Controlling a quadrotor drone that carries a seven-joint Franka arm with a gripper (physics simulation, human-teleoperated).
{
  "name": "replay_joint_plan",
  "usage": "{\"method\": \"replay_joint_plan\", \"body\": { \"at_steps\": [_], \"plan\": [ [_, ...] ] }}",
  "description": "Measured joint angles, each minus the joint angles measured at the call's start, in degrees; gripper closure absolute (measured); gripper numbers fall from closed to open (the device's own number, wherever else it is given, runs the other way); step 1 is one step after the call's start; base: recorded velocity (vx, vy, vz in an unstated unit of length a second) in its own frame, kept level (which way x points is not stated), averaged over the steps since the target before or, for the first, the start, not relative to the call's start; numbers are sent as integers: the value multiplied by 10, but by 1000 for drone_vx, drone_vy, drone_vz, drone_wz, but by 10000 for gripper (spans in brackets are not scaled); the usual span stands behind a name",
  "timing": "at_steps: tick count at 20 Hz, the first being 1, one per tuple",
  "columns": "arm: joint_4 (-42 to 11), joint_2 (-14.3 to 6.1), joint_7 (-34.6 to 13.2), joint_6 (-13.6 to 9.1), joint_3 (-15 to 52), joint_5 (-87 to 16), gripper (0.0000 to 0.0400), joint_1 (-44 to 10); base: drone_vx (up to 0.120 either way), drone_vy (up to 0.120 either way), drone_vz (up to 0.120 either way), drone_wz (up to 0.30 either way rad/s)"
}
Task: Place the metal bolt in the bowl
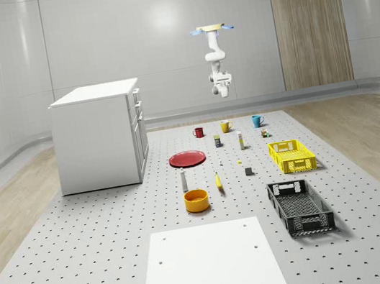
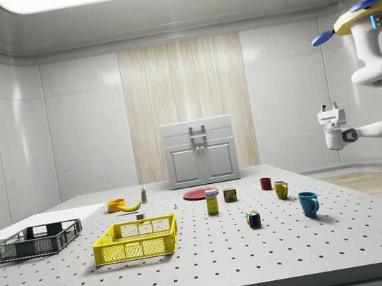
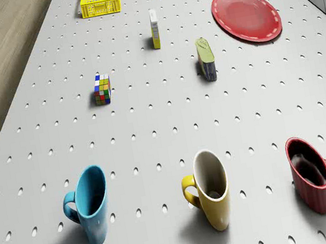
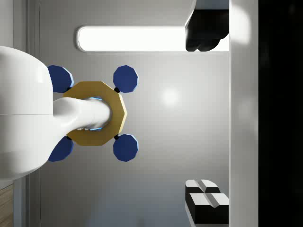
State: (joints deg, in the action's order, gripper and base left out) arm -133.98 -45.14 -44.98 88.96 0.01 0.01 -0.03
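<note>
The drone (image 1: 212,29) hovers high over the worktop's (image 1: 88,275) far edge, above three mugs (image 3: 211,189). Its arm hangs folded, with the tool (image 4: 194,116) turned upward, fingers (image 4: 207,33) spread wide and grasping nothing. The bolt (image 1: 221,164), a barely readable speck, lies mid-worktop, apart from the single bowl (image 1: 196,200).

Orange bowl (image 1: 196,200) sat upright on the perforated surface (image 1: 86,261). Small metal bolt (image 1: 221,163) lay well apart from it.
</note>
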Motion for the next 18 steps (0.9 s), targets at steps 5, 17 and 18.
{"method": "replay_joint_plan", "body": {
  "at_steps": [5, 17, 18],
  "plan": [
    [61, 11, 1, -48, 1, 0, 0, -1, 72, -96, 0, 0],
    [160, 46, 2, -106, 2, 1, 0, -3, 120, -120, 0, 0],
    [162, 47, 2, -107, 2, 1, 0, -3, 120, -120, 0, 0]
  ]
}}
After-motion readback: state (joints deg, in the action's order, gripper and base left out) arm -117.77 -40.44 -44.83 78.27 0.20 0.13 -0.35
